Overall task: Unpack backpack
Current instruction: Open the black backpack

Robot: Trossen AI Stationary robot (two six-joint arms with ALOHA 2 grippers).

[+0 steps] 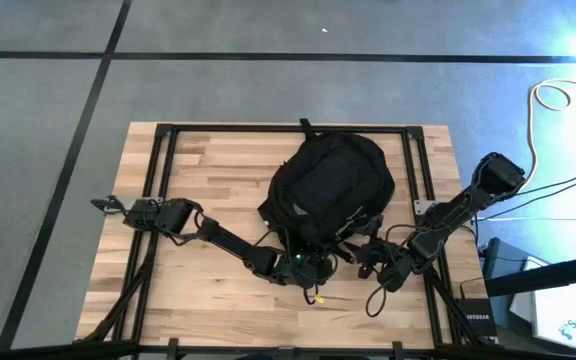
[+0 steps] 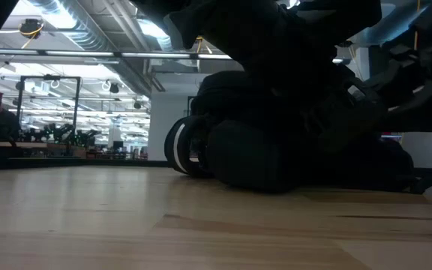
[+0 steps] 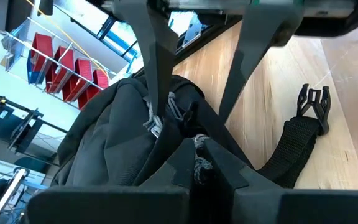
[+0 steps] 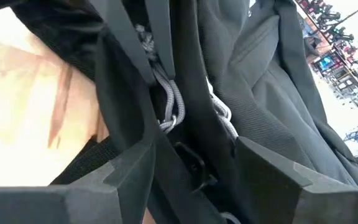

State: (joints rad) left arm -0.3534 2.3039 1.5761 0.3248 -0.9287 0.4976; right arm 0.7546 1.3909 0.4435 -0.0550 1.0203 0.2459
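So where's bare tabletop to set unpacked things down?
Bare wood lies on the table between the backpack and the left edge, and along the near edge. Crowded: the backpack's near side, where the left gripper and right gripper work.

Black rounded backpack flat on table centre, zipped shut.

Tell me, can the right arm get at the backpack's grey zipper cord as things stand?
Probably yes: the right gripper is already at the backpack with its fingers apart on either side of the grey cord, nothing between them.
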